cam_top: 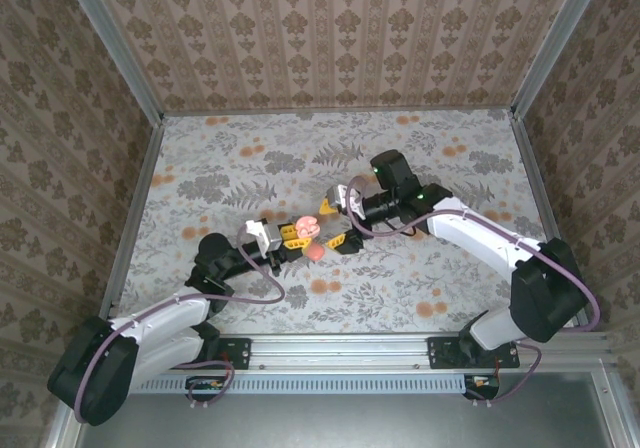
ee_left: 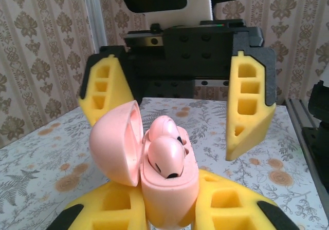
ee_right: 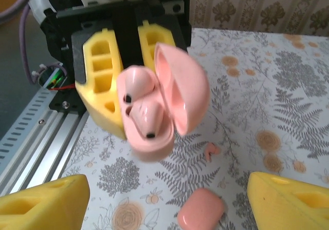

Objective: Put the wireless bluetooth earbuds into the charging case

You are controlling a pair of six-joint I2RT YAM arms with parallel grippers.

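A pale pink charging case (ee_left: pixel 169 189) stands upright between the yellow pads of my left gripper (ee_left: pixel 169 212), which is shut on its body. Its lid (ee_left: pixel 115 142) hangs open to the left. Two pink earbuds (ee_left: pixel 167 155) (ee_left: pixel 164 126) sit in its wells. In the right wrist view the same case (ee_right: pixel 149 142) shows with its earbuds (ee_right: pixel 149 117) seated and the lid (ee_right: pixel 182 86) swung right. My right gripper (ee_right: pixel 167 202) is open, facing the case from a short way off with nothing between its fingers. From above, the case (cam_top: pixel 307 227) lies between both grippers.
On the flowered cloth under the held case lie a closed coral-red rounded-square box (ee_right: pixel 201 209) and a tiny pink bit (ee_right: pixel 211 149). The aluminium rail (ee_right: pixel 36 132) runs along the near table edge. Patterned walls close in the back and sides.
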